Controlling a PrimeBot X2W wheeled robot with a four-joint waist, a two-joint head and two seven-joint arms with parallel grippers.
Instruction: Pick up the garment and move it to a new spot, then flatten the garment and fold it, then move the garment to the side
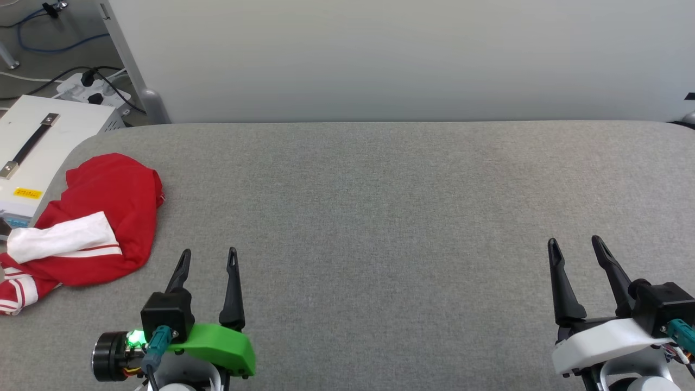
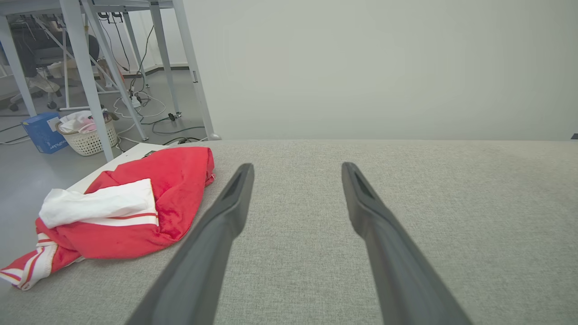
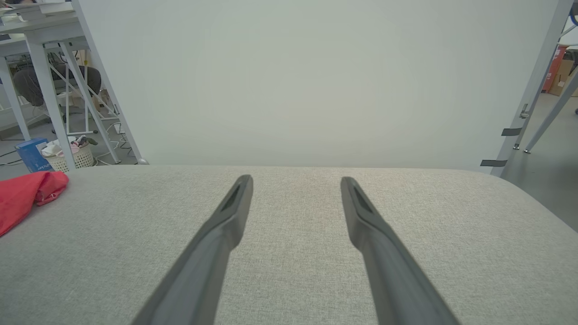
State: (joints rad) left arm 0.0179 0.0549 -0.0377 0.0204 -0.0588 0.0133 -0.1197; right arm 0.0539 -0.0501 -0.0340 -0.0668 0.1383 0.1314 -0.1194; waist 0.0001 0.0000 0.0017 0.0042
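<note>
the red shirt lies crumpled at the far left edge of the grey bench, a white sleeve on top and a striped hem spilling over the side. the left claw hovers near it, just to its right, fingers apart and empty. the right claw sits well off at the right, fingers apart too. the pickup is not yet begun. the left claw should reach left and pinch a thick red fold, not the loose sleeve, then lift high enough that the trailing hem clears the edge.
</note>
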